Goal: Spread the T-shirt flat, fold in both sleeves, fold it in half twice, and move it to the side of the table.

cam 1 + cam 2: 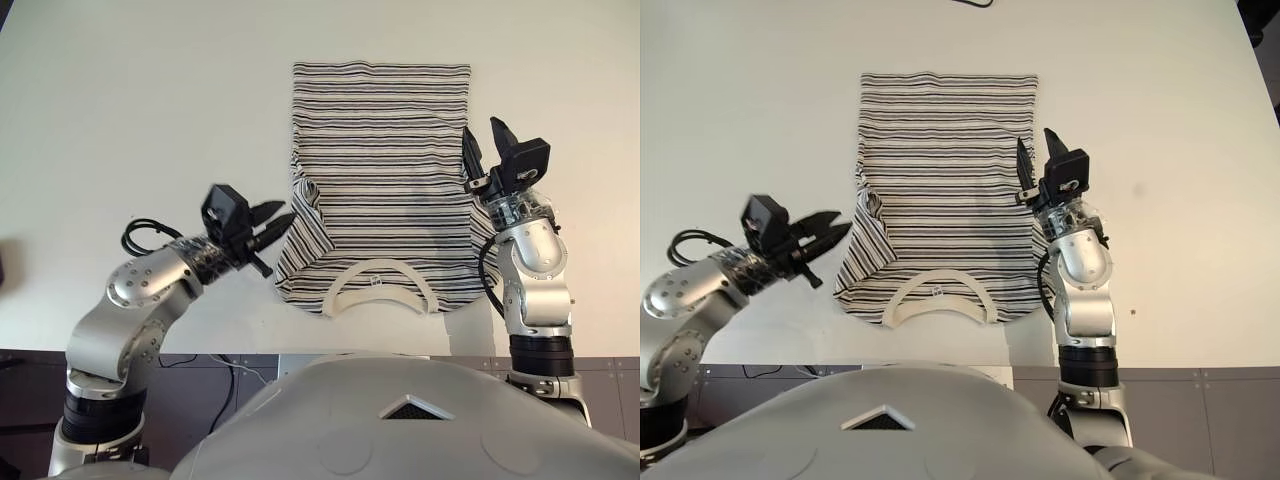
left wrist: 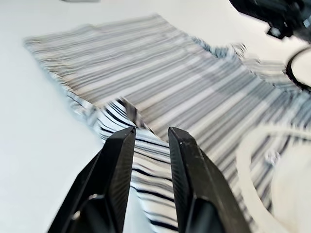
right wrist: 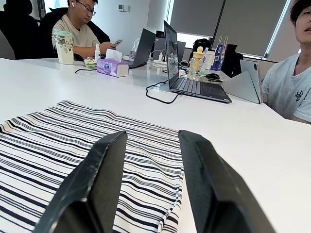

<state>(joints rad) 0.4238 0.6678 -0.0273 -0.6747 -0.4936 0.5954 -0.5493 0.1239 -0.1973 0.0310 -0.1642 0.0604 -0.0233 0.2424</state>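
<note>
Left gripper: two black fingers slightly parted with nothing between them, hovering at the shirt's left edge, left of frame centre.
Right gripper: fingers spread apart and empty, raised over the shirt's right edge, right of centre.
Black-and-white striped T-shirt with cream ribbed collar: lies flat in the middle of the frame, collar at the bottom and hem at the top.
Left sleeve flap: appears to be folded in already, lying diagonally on the body just beside the left fingertips.
Right sleeve: hidden behind the arm, so I cannot tell.
Handling: looks like thin, light, limp knit. It would probably drape and bunch when lifted and slide easily on the smooth top.
Where to hold: I'd pinch the outer edges or corners, catching every layer, both sides together, so the fold stays square.
White table: a smooth surface under the shirt.
</note>
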